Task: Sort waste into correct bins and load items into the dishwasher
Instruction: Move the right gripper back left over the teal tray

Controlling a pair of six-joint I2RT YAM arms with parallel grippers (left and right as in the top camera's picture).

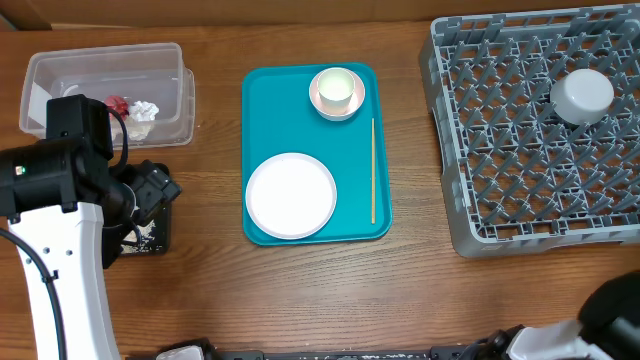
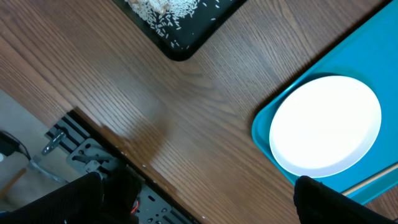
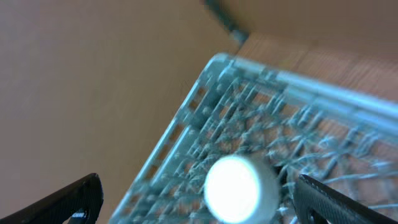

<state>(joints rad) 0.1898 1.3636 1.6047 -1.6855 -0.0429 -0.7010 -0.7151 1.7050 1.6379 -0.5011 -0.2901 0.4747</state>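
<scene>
Hovering above the wood near the table's left edge, the left gripper (image 2: 199, 182) has its jaws spread wide and nothing between them. Just beyond it sits the shallow black tray (image 1: 155, 238), and the left wrist view picks up white rice crumbs (image 2: 168, 7) scattered inside it. Up in the far left corner the clear tub (image 1: 172, 60) holds the crumpled red wrapper (image 1: 117, 104) and the white napkin (image 1: 146, 110), side by side and touching. Centre table, the teal tray (image 1: 270, 100) carries the round plate (image 1: 291, 196) at its near left, the thin wooden stick (image 1: 373, 170) lying along its right edge, and the pink bowl (image 1: 322, 106) at the far end with the small white cup (image 1: 337, 90) sitting in it. Over on the right, the grey dish rack (image 1: 500, 150) has the white bowl (image 1: 582, 95) resting among its pegs toward the far right. The right gripper (image 3: 196, 186) is off to the near right of the rack, jaws wide apart, gripping nothing; its wrist picture is blurred.
</scene>
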